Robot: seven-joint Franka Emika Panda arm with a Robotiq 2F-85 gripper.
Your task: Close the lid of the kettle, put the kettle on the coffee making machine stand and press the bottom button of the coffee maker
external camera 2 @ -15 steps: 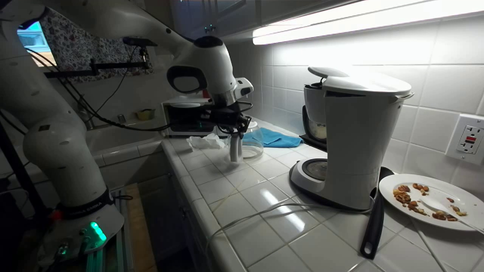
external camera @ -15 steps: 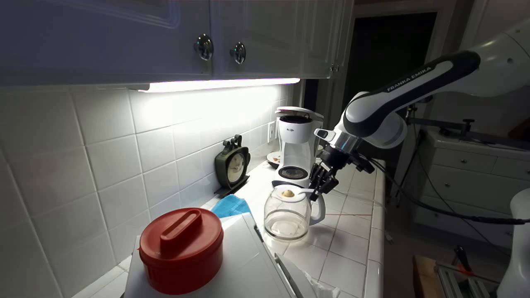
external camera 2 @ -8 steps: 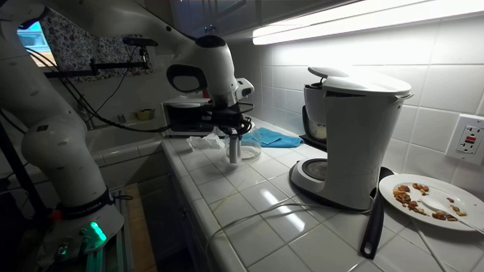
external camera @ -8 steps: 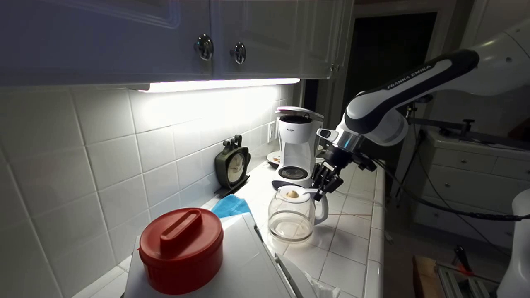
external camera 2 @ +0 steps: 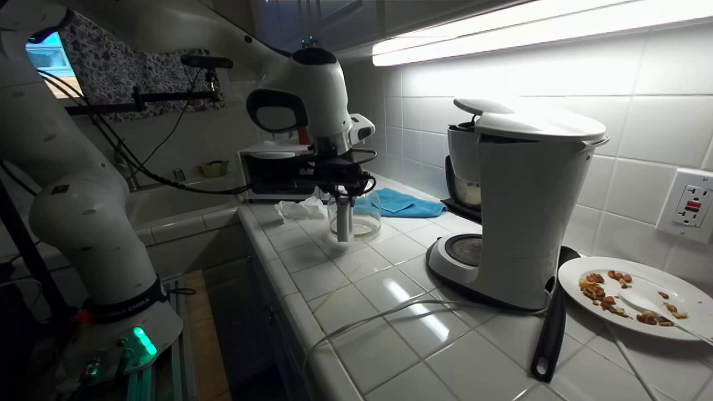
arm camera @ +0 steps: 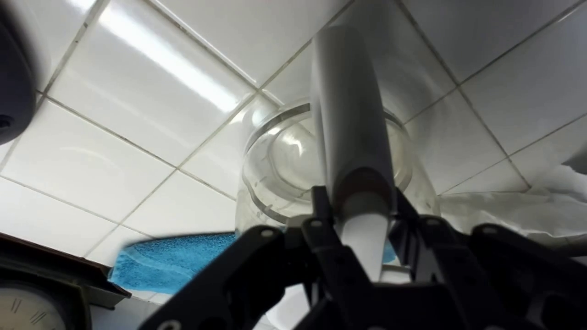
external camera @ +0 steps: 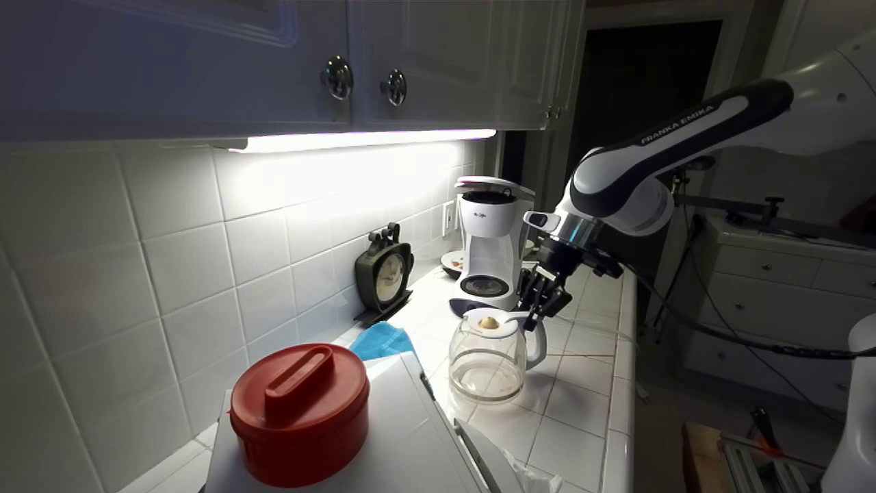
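Clear glass, the kettle (external camera: 488, 366) has shifted right and nearer in an exterior view, following the hand (arm camera: 362, 200), which seems clamped about its handle (arm camera: 351, 105); the carry has probably begun (lifted off the surface (external camera: 568, 441) or not, I cannot tell). Its lid (external camera: 494, 324) looks down. Blue cloth (external camera: 381, 341) lies left; farther, the coffee maker (external camera: 488, 255) overhangs the stand (external camera: 484, 286), likely a tight entry.

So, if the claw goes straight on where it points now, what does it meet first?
The kettle's handle, which sits inside the claw and seems gripped; beyond it, likely the tiled counter, though depth is unclear.
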